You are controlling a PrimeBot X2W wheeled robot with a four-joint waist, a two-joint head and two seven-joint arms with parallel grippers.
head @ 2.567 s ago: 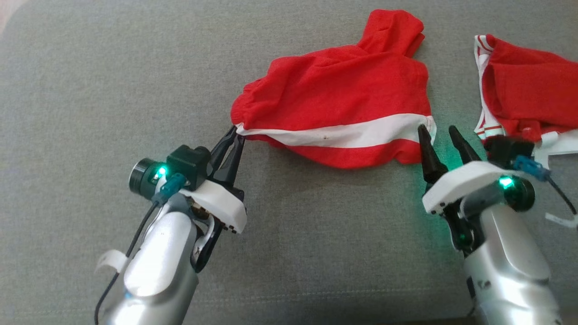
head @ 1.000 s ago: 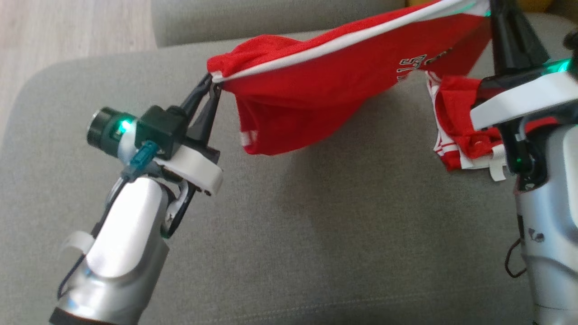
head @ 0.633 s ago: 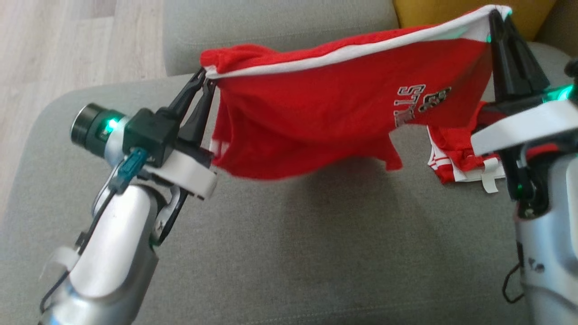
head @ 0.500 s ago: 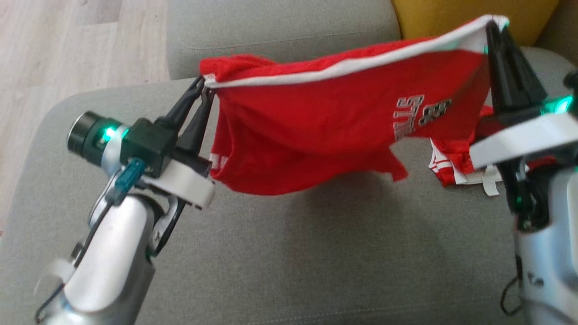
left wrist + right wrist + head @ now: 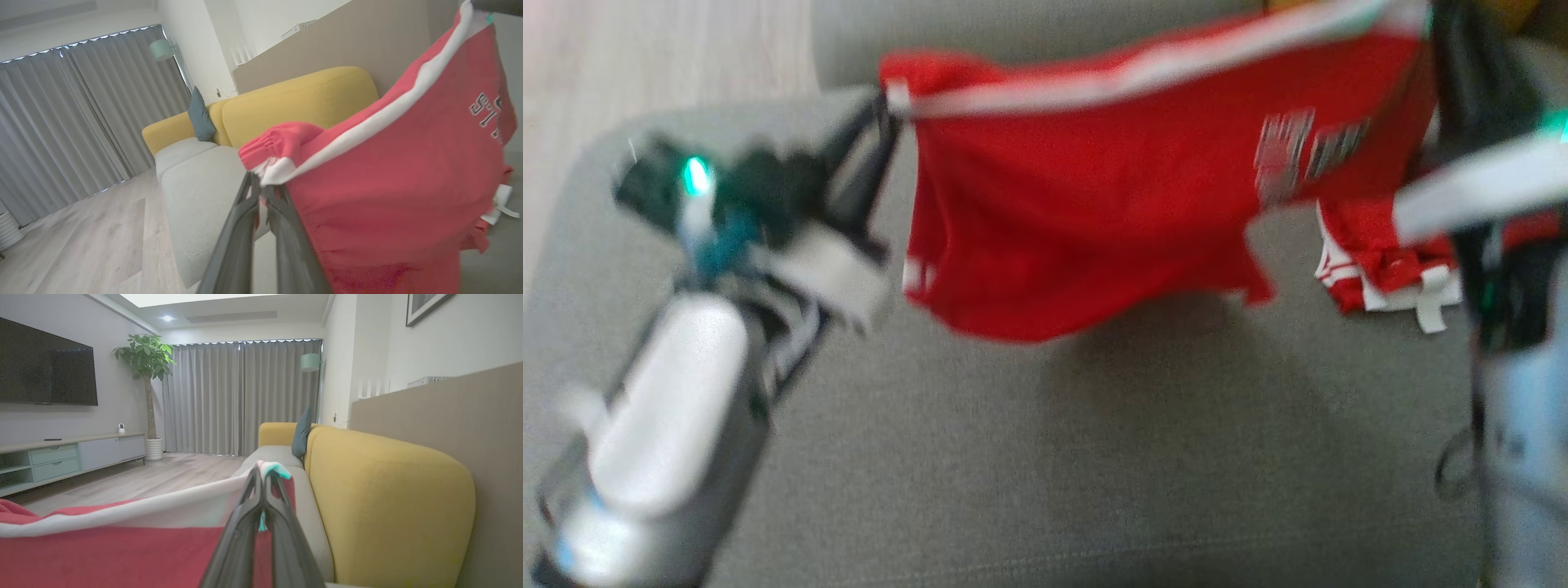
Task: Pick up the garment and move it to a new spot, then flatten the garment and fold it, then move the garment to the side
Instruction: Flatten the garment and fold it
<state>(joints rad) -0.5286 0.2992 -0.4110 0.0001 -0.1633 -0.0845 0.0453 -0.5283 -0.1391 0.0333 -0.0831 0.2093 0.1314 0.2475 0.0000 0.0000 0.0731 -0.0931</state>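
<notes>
The garment (image 5: 1094, 204) is a pair of red shorts with a white stripe and grey lettering, stretched in the air above the grey seat cushion (image 5: 1045, 457). My left gripper (image 5: 886, 102) is shut on its left corner near the gathered waistband (image 5: 278, 143); the left wrist view shows the fingertips (image 5: 254, 188) pinching the white stripe (image 5: 367, 122). My right gripper (image 5: 261, 475) is shut on the opposite corner at the top right of the head view. The garment (image 5: 122, 551) hangs stretched between them, its lower edge above the cushion. The head view is blurred.
A second red and white garment (image 5: 1380, 261) lies crumpled on the cushion at the right, beside my right arm (image 5: 1519, 408). A yellow sofa back (image 5: 388, 506) rises behind. Wood floor (image 5: 645, 57) lies beyond the cushion's left edge.
Both grippers lifted the garment off the cushion and now hold it spread in the air. The head camera has shifted, and the hanging cloth has risen.
</notes>
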